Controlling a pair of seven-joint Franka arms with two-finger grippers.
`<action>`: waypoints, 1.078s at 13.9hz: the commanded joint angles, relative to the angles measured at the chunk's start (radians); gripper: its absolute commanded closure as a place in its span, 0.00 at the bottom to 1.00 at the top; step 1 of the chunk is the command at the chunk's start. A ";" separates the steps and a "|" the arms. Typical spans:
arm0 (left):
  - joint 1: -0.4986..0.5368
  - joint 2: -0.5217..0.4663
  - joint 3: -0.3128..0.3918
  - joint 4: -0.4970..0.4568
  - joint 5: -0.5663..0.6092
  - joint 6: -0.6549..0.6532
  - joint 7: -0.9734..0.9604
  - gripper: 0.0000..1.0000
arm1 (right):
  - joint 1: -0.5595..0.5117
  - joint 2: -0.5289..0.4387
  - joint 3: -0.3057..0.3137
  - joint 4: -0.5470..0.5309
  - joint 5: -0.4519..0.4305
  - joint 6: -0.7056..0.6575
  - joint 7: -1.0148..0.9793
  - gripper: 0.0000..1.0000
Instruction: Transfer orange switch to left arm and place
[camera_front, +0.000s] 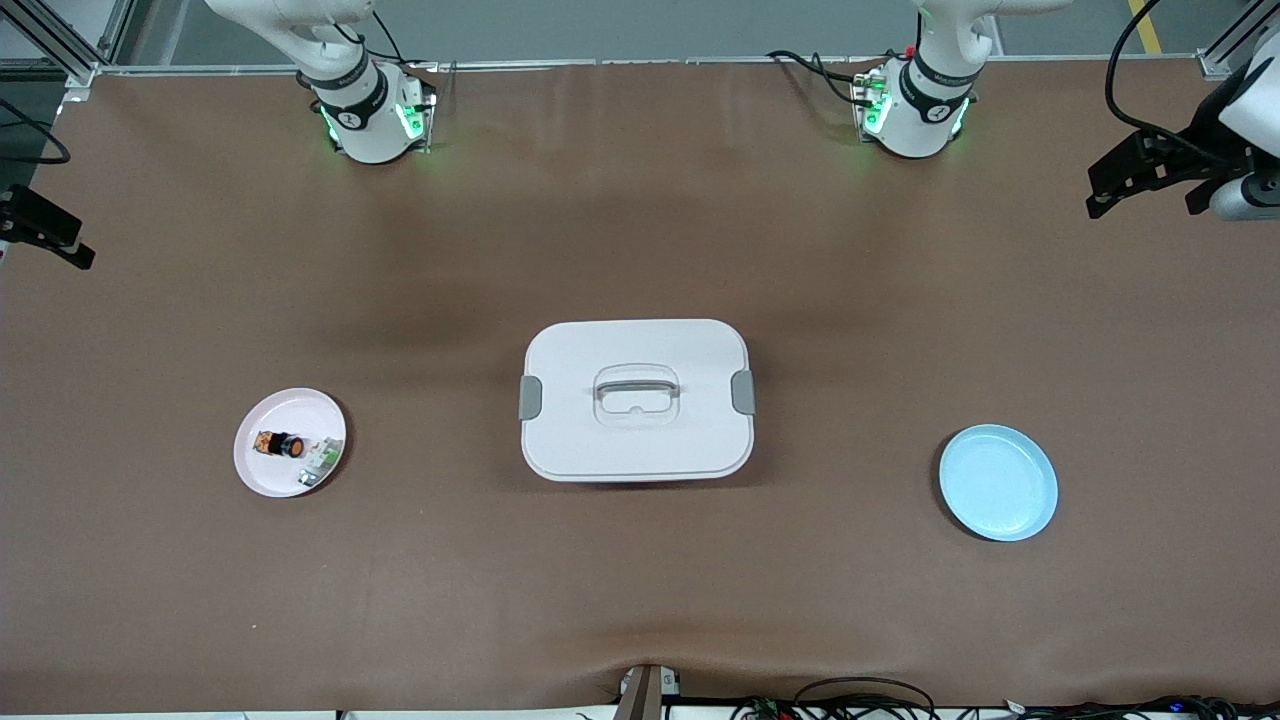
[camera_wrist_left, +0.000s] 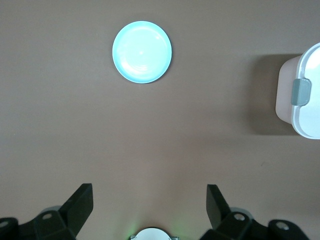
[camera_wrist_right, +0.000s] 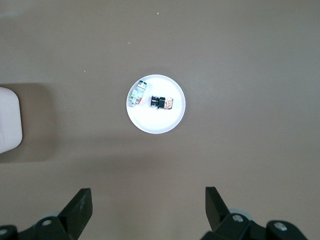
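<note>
this is a robotics lab or test cell. two large white glossy robot arms (camera_front: 365, 110) are bolted by their bases to a wide table covered in plain brown matting (camera_front: 640, 600), with green status lights glowing at the bases. silver aluminium framing (camera_front: 60, 45) stands at the corners, loose black cables (camera_front: 860, 695) trail along the edge, and a grey industrial floor with a yellow line (camera_front: 1145, 25) lies past it.

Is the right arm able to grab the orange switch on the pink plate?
Probably yes. The right gripper is open, high over bare table, and the orange switch lies uncovered on the pink plate. Only a green-and-white part sits beside it.
</note>
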 joint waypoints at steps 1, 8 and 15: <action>0.001 0.004 0.000 0.018 0.007 -0.020 0.020 0.00 | -0.005 0.011 0.006 0.024 -0.003 -0.009 0.003 0.00; 0.001 0.004 0.000 0.018 0.006 -0.019 0.022 0.00 | -0.006 0.042 0.006 0.024 -0.004 -0.007 0.003 0.00; 0.001 0.006 -0.002 0.018 0.005 -0.019 0.008 0.00 | 0.003 0.077 0.009 0.021 -0.021 0.025 0.000 0.00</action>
